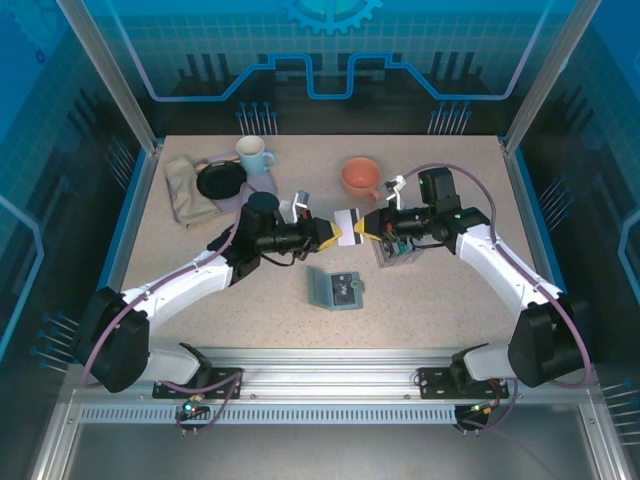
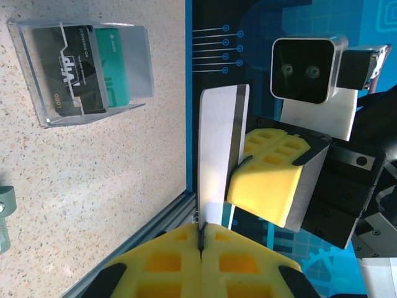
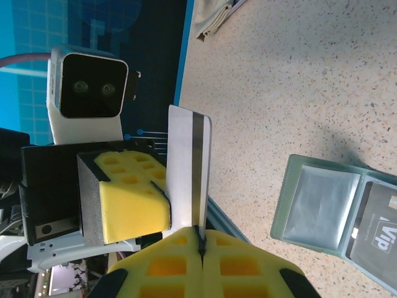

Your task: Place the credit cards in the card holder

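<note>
A white credit card [image 1: 348, 226] with a dark stripe hangs above the table between both arms. My left gripper [image 1: 333, 234] is shut on its left edge and my right gripper [image 1: 364, 226] is shut on its right edge. In the left wrist view the white card [image 2: 217, 149] rises from my shut left gripper [image 2: 201, 233]. In the right wrist view it [image 3: 185, 167] stands in my shut right gripper [image 3: 200, 239]. The grey-green card holder [image 1: 336, 289] lies open on the table below, with a dark card [image 3: 378, 233] in its right pocket. A clear box [image 2: 80, 68] holds a dark card [image 2: 68, 68] and a teal card [image 2: 118, 68].
At the back stand a pale blue mug [image 1: 255, 155], an orange bowl [image 1: 360, 177], a black disc [image 1: 220, 181] and a beige cloth [image 1: 185, 190]. The clear box [image 1: 395, 250] sits under my right arm. Blue frame rails edge the table.
</note>
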